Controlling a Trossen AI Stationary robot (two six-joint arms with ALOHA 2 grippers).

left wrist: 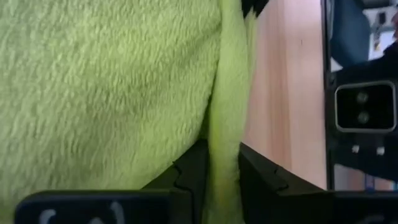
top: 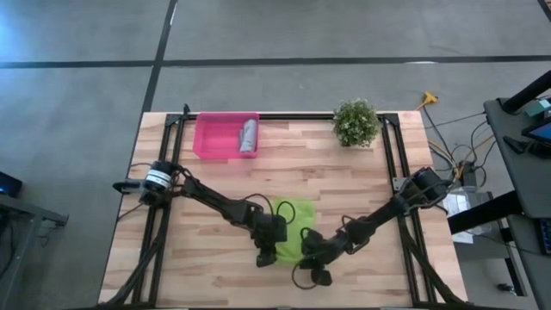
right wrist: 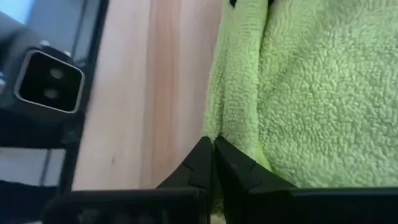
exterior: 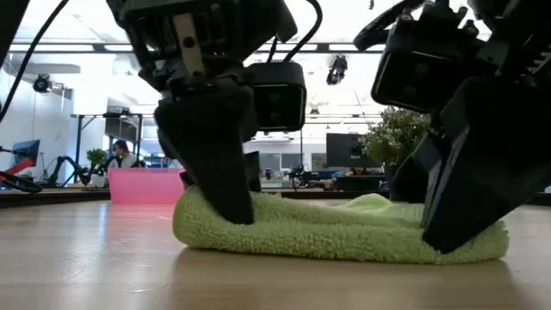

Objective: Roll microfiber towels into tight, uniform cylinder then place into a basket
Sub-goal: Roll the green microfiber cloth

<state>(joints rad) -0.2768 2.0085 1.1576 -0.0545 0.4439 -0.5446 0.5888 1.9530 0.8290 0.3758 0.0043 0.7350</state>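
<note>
Lying near the front of the surface (top: 362,172), the green towel (top: 294,231) looks soft, light and floppy; its near edge is the place to grip. Left hand (left wrist: 222,177) pinches that edge; right hand (right wrist: 213,163) is clenched at the hem, with a bit of cloth visible between its fingers.
</note>
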